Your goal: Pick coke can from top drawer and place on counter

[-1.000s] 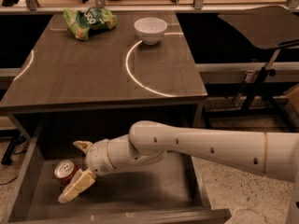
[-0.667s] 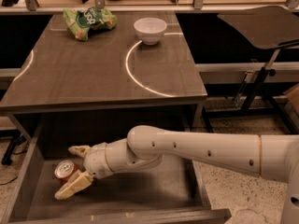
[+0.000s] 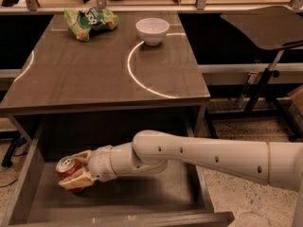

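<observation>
While gripper (image 3: 75, 171) clamps coke can (image 3: 65, 165) — inside top drawer (image 3: 142, 195) | lettering unreadable

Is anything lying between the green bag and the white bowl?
Nothing: the camera view shows bare counter between green bag and white bowl. The gripper is down in the top drawer, shut on the coke can.

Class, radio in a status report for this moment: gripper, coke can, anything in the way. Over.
Gripper shut on coke can, inside top drawer, left side. On counter: white bowl, green bag, both at far edge.
</observation>
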Motion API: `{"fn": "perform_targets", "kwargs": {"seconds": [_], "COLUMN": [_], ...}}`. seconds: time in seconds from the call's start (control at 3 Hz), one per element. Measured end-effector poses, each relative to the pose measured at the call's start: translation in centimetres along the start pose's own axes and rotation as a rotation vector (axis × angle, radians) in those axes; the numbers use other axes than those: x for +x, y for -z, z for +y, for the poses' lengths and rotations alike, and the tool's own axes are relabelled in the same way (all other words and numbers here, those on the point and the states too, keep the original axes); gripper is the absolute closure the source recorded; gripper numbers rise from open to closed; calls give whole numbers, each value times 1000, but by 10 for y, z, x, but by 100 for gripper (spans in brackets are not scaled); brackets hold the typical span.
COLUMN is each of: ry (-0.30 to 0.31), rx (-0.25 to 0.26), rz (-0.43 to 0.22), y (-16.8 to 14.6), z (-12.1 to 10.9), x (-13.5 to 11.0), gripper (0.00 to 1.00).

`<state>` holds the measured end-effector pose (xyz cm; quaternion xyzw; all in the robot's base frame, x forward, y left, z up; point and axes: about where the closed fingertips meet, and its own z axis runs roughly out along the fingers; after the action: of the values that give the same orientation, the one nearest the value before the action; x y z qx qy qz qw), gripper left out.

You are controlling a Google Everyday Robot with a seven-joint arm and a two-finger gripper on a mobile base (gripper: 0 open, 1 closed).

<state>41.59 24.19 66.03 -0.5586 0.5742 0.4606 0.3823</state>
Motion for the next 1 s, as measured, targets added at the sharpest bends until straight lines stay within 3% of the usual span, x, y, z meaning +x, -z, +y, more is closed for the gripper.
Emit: {"fn": "perform_targets", "kwargs": {"seconds": [0.33,0.67,1.0], "ry": [-4,-6,-52], "rx": [28,123,203], "rz": [-16,1,35], "y": [13,83,169], "z": [-5,-26,-38], "x": [-8,-25,-41], "gripper": [87,100,100]}}
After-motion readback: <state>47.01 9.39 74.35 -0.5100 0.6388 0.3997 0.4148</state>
